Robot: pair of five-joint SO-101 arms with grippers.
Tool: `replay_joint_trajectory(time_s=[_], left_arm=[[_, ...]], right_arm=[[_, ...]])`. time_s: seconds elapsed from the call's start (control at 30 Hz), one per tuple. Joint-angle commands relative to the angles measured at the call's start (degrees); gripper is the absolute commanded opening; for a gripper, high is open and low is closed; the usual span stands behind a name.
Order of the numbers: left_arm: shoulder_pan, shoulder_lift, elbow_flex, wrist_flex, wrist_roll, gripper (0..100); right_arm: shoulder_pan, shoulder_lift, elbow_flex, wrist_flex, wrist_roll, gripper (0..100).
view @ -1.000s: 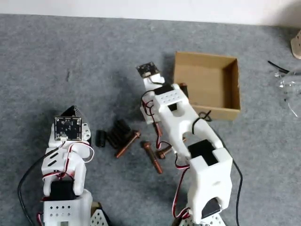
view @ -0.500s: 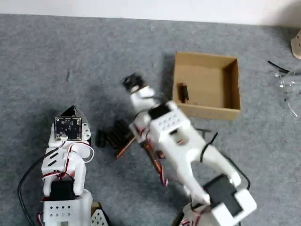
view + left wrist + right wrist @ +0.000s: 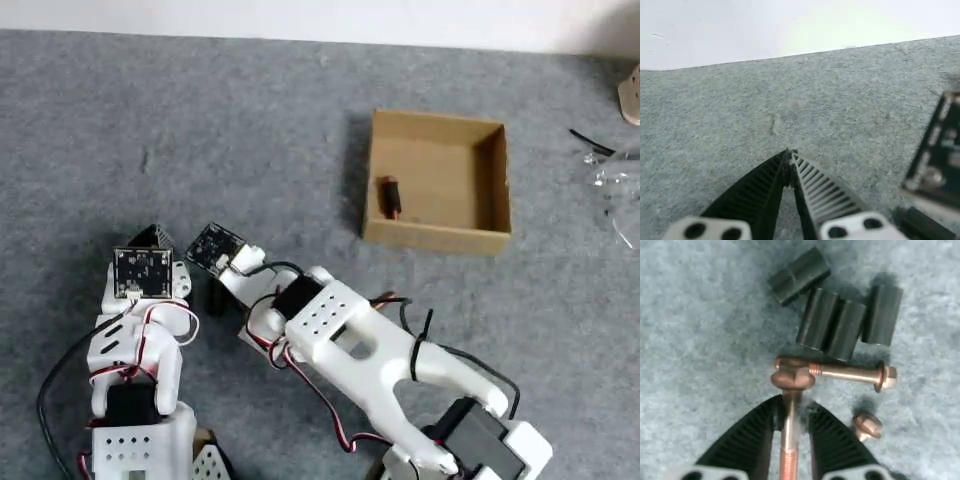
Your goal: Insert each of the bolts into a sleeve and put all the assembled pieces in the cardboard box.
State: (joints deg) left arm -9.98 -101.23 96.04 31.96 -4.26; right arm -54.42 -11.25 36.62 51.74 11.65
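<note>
Straddling a bolt [image 3: 788, 432]: right gripper [image 3: 791, 411], jaws slightly open.

A brown cardboard box [image 3: 430, 238] sits on the grey felt table [image 3: 200, 130], one sleeved bolt [image 3: 388, 196] inside; black cylindrical sleeves [image 3: 845, 330] lie beside copper bolts [image 3: 850, 372].

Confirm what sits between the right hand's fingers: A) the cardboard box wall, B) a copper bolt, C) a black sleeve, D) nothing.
B: the right wrist view shows a copper bolt lying lengthwise on the table between the slightly open fingers of the right hand, with its head toward the black sleeves.
</note>
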Motion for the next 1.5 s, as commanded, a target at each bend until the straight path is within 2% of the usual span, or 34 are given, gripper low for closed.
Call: replay_joint_trajectory(time_s=[0.0, 0.1, 0.17, 0.33, 0.5, 0.63, 0.9, 1.03, 1.23, 1.47], left_arm=[[-0.5, -0.2, 1.3, -1.4, 0.5, 1], [-0.5, -0.2, 1.3, -1.4, 0.5, 1], [-0.6, -0.2, 1.3, -1.4, 0.5, 1], [-0.7, -0.2, 1.2, -1.4, 0.5, 1], [-1.4, -0.2, 1.1, -1.4, 0.6, 1], [-1.9, -0.2, 1.1, -1.4, 0.7, 1], [-2.0, -0.2, 1.0, -1.4, 0.7, 1], [-2.0, -0.2, 1.0, -1.4, 0.7, 1], [-2.0, -0.2, 1.2, -2.5, 0.7, 1], [-1.9, -0.1, 1.2, -2.5, 0.7, 1]], right_arm=[[-0.4, -2.7, -0.2, -0.2, 1.0, 10.1], [-0.4, -2.7, -0.2, 1.3, 1.0, 22.6], [0.5, -2.8, -0.4, 1.5, 1.0, 26.9], [6.6, -2.8, -1.1, 0.7, 1.1, 27.1], [7.5, 1.9, -5.2, -1.2, 10.8, 27.1], [9.5, 13.7, -16.7, 2.3, 10.5, 27.1], [10.2, 35.6, -49.3, 13.7, 10.5, 27.1], [10.2, 44.1, -59.2, 16.9, 10.5, 27.1], [13.8, 52.4, -65.1, 18.8, 10.5, 27.1], [17.1, 53.6, -65.8, 23.1, 10.5, 27.1]])
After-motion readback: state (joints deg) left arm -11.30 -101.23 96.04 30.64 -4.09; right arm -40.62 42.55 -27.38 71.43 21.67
